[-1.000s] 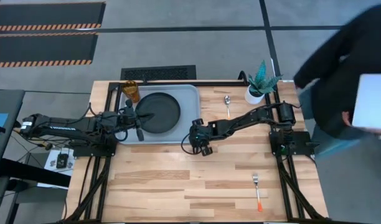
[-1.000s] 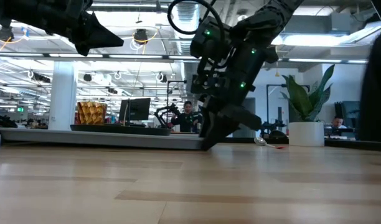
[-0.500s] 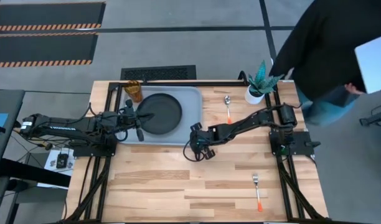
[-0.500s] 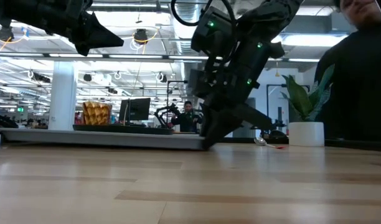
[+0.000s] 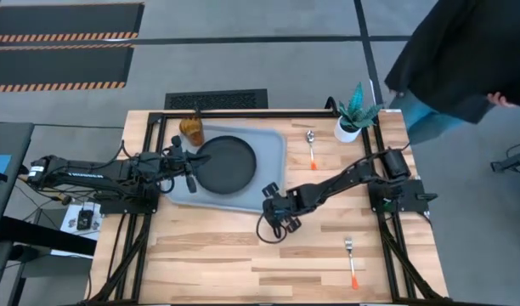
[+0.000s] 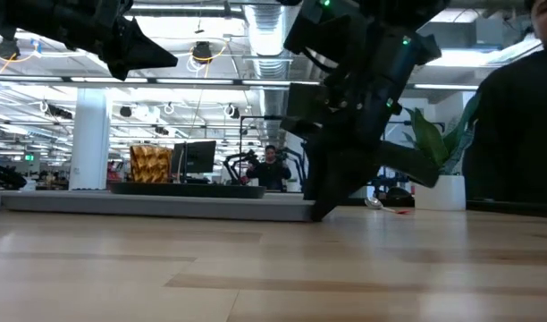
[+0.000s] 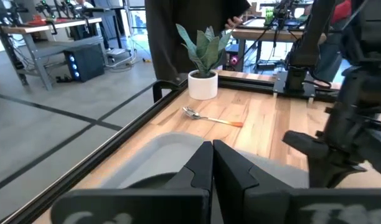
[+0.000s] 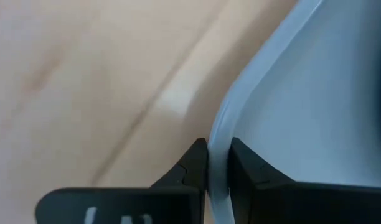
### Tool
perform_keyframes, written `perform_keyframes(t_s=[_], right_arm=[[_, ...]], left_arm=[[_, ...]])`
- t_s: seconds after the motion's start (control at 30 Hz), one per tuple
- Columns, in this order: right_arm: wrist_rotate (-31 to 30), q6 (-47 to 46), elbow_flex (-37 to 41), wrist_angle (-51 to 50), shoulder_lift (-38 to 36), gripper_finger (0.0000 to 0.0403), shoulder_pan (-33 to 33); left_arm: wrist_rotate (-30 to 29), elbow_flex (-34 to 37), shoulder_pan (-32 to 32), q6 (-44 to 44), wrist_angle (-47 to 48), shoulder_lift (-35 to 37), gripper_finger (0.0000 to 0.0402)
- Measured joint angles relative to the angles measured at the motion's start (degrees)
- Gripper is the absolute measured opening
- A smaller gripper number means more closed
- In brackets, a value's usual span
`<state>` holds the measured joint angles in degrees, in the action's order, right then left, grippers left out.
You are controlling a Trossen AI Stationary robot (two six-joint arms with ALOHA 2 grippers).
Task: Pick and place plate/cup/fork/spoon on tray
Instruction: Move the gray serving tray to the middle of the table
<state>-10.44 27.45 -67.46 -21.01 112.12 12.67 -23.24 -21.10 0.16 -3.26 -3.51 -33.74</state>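
Right gripper point(image 5: 275, 206): fingers point(image 8: 193, 169) pinch the raised rim of the tray point(image 5: 275, 144) at its near right corner; one finger sits on each side of the rim.
Left gripper point(image 5: 185, 167): fingers point(image 7: 200, 169) pressed together, holding nothing, poised over the left part of the tray beside the plate.
Tray: lies skewed on the bench point(image 5: 217, 255).
Plate point(image 5: 227, 164): rests inside the tray, between the two sets of fingers.
Cup point(image 5: 191, 130): stands at the tray's far left corner, beyond the left fingers.
Spoon point(image 5: 311, 146): lies on the bench beyond the right fingers, near a potted plant point(image 5: 353, 115).
Fork point(image 5: 351, 259): lies on the bench, well apart from both sets of fingers.
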Motion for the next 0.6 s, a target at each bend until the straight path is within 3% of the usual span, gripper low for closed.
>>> perform_keyframes(t_s=[0.6], right_arm=[[0.2, -6.9, 4.9, -7.0, -4.2, 0.0054, 7.0]], left_arm=[[-0.1, 0.0, 0.0, 0.0, 0.4, 0.0, 0.0]])
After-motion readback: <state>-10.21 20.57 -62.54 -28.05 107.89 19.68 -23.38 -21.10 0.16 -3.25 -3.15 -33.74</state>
